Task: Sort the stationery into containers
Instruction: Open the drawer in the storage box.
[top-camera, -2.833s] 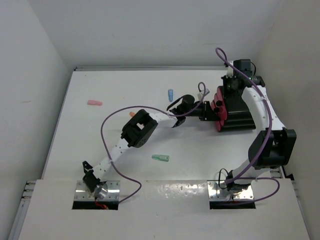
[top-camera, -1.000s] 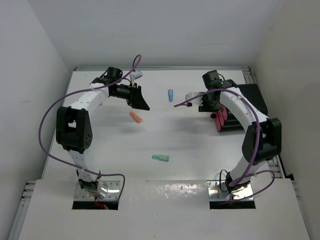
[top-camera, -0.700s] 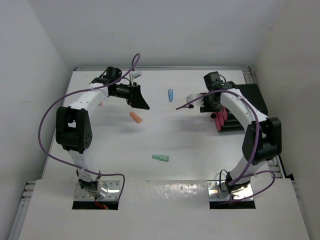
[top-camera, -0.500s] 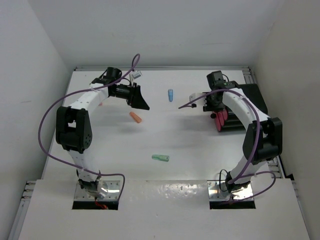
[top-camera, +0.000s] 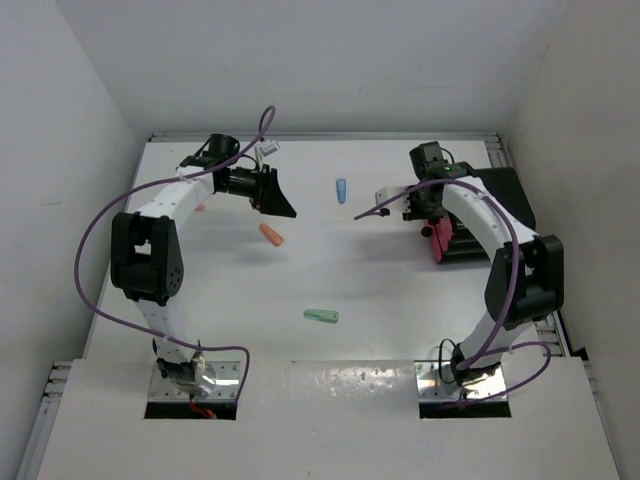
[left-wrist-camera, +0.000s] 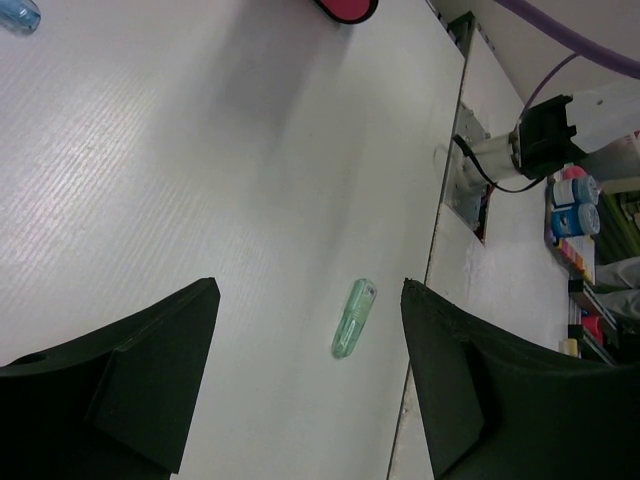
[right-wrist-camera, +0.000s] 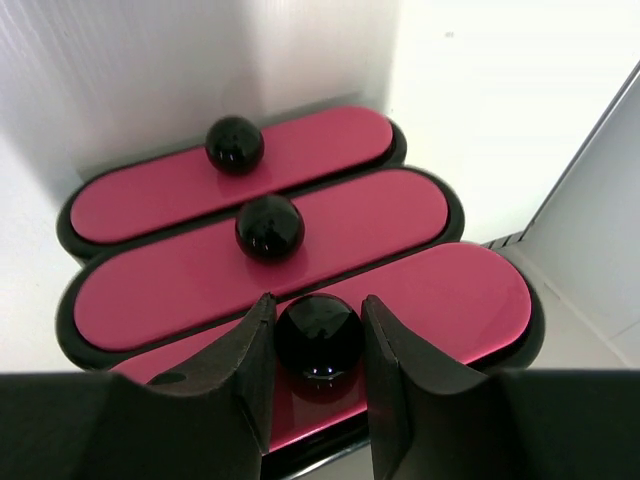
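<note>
Lying loose on the table (top-camera: 380, 290), the mint piece (top-camera: 321, 316), orange piece (top-camera: 271, 234) and blue piece (top-camera: 341, 189) sit well apart. Three red drawers (right-wrist-camera: 270, 245) are stacked in a black box (top-camera: 492, 215), insides hidden. The right arm bends over them, right gripper (right-wrist-camera: 318, 320) pinching one knob (right-wrist-camera: 318, 338). The left arm arcs far left, left gripper (left-wrist-camera: 308, 287) spread wide above the table.

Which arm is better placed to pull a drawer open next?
Right. The right gripper is closed on the nearest drawer's knob; the left gripper hangs open across the table from the drawers.
</note>
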